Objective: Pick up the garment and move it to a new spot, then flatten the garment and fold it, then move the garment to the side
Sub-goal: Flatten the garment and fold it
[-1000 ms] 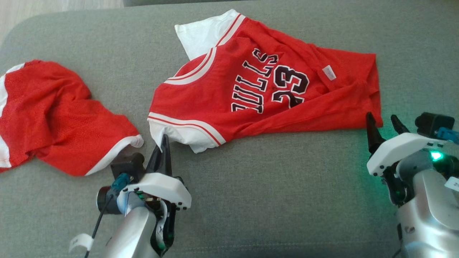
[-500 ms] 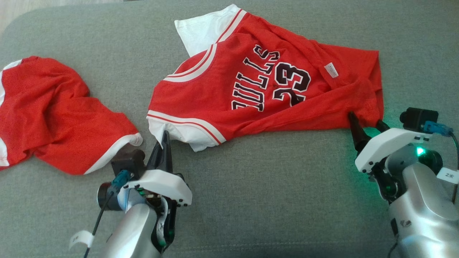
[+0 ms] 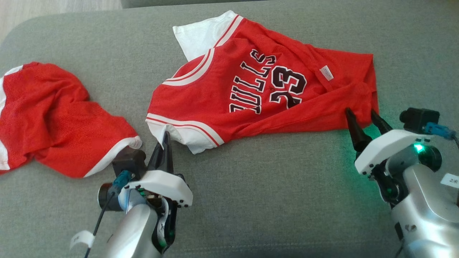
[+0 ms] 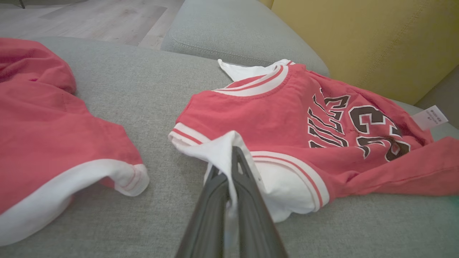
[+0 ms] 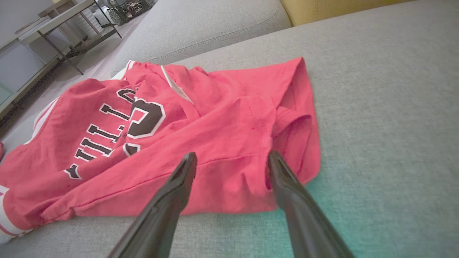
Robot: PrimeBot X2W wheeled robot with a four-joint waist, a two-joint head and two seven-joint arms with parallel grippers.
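So the red Bulls jersey (image 3: 251,93) is lying rumpled across the middle of the grey sofa cushion (image 3: 272,186). The left claw (image 3: 165,141) is pinched tight on its white sleeve at the near-left corner. The right claw (image 3: 360,111) is spread wide, tips right at the near-right hem. Another red garment (image 3: 53,114) sits off to the left, not touching it.

Bare grey cushion (image 3: 272,193) in front of the red jersey (image 3: 229,89): wide free lane. Narrow bare strip between jersey and red shorts (image 3: 53,118) on the left. Far side also bare above the jersey; yellow backrest (image 4: 358,43) blocks beyond it.
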